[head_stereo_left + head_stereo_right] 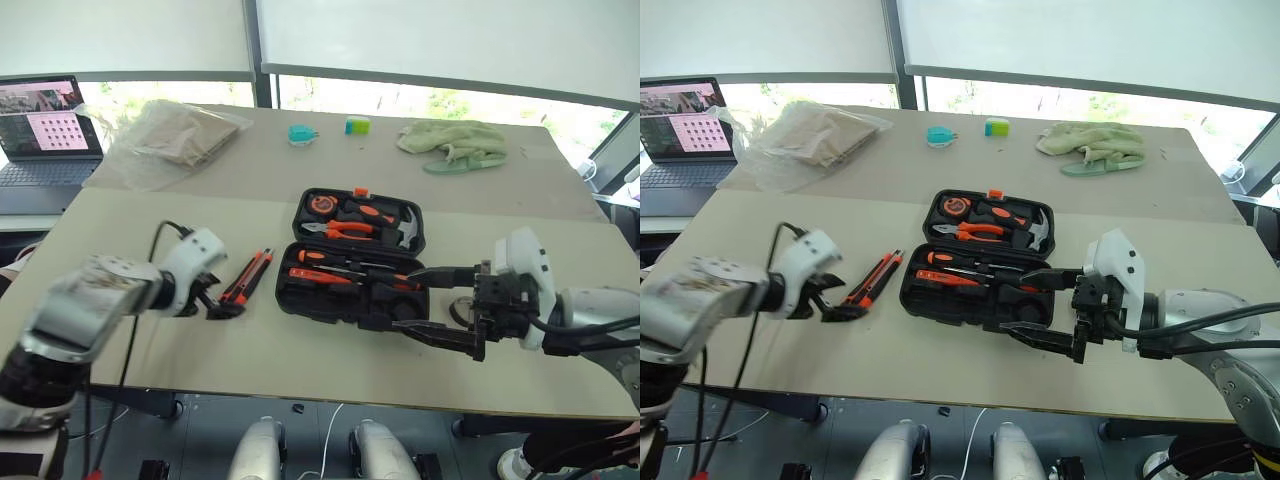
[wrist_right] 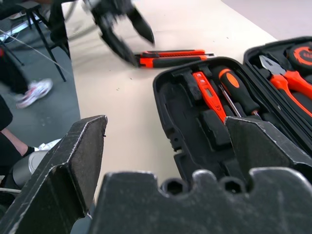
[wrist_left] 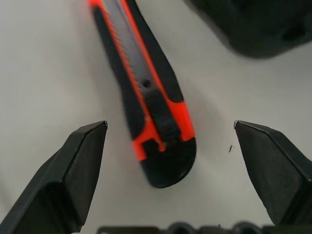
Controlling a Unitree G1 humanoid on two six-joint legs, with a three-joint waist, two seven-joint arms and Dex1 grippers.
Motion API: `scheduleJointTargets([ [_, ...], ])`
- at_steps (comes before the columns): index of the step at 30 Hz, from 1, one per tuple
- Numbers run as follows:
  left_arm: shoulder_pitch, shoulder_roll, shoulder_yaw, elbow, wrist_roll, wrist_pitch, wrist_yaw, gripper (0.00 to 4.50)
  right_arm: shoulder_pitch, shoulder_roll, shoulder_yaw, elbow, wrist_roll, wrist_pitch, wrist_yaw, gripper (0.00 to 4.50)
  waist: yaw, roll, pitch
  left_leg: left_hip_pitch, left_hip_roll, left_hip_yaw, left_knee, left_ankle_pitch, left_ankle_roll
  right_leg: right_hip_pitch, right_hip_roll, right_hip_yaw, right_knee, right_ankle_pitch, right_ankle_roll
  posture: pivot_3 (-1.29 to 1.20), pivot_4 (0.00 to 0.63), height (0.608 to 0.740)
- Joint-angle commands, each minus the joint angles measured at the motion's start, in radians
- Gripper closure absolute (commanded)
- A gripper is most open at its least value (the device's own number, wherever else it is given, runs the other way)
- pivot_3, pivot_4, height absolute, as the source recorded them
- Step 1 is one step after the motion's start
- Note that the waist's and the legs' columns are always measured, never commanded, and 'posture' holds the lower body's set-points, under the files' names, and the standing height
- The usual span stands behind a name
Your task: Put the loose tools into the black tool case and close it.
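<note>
Orange-black utility knife (image 3: 146,92) lies on bare surface (image 1: 300,350) beside the open black tool case (image 1: 352,258), between the left gripper's (image 3: 168,141) wide jaws. Right gripper (image 1: 425,300), jaws wide, holds nothing at the case's near edge.

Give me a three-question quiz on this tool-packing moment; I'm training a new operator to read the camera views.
1. True or false: the utility knife lies on the table, outside the black tool case.
2. Which gripper has the knife's end between its open fingers? A) left gripper B) right gripper C) neither
3. Fill in: the case's lid stands ____.

Key
1. True. It lies beside the case, on the robot's left.
2. A. The left wrist view shows both fingers apart with the knife's end between them, not yet gripped; the right gripper, also open, hovers by the case's near right corner.
3. Open, with the pliers showing in the far half.
</note>
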Motion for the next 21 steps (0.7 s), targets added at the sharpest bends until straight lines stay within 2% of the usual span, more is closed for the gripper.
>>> scheduleJointTargets([
  [1, -0.036, -0.030, -0.055, 0.050, 0.065, -0.031, 0.068, 0.03, -0.018, 0.000, -0.023, -0.027, 0.024, 0.004, -0.022, 0.00, 0.001, 0.000, 0.000, 0.000, 0.000, 0.000, 0.000, 0.000, 0.000, 0.000, 0.000, 0.000, 0.000, 0.000, 0.000, 0.00, 0.150, 0.740],
  [9, -0.022, -0.098, -0.074, 0.112, 0.078, -0.038, 0.096, 0.03, -0.030, -0.003, -0.002, -0.027, -0.005, -0.008, -0.047, 0.00, 0.017, 0.002, -0.002, 0.002, -0.001, 0.000, 0.001, 0.000, 0.000, 0.002, -0.001, 0.000, 0.000, 0.000, 0.000, 0.00, 0.150, 0.740],
  [12, -0.006, -0.108, -0.064, 0.136, 0.089, -0.063, 0.108, 0.69, -0.032, 0.001, -0.003, -0.028, -0.003, -0.011, -0.049, 0.00, 0.022, 0.004, -0.002, 0.004, -0.001, 0.000, 0.001, 0.000, 0.000, 0.004, -0.001, 0.000, -0.001, 0.000, 0.000, 0.00, 0.150, 0.740],
  [16, 0.011, -0.121, -0.028, 0.146, 0.080, -0.065, 0.118, 2.16, -0.025, -0.003, -0.012, -0.025, -0.013, -0.019, -0.044, 0.00, 0.020, 0.004, -0.003, 0.010, 0.000, 0.000, 0.000, 0.000, 0.000, 0.010, -0.001, 0.000, -0.002, 0.000, 0.000, 0.00, 0.150, 0.740],
  [18, 0.014, -0.123, 0.000, 0.160, 0.081, -0.085, 0.123, 2.71, -0.021, -0.006, -0.022, -0.026, -0.016, -0.020, -0.044, 0.00, 0.019, 0.005, -0.003, 0.010, 0.000, 0.000, 0.000, 0.000, 0.000, 0.011, -0.001, 0.000, -0.002, -0.001, 0.000, 0.00, 0.150, 0.740],
  [21, -0.012, -0.112, 0.043, 0.212, 0.090, -0.155, 0.111, 2.71, -0.009, -0.008, -0.043, -0.035, -0.011, -0.013, -0.050, 0.00, 0.017, 0.005, -0.003, 0.011, 0.000, 0.000, 0.000, 0.000, 0.000, 0.011, -0.001, 0.000, -0.001, -0.001, -0.001, 0.00, 0.150, 0.740],
])
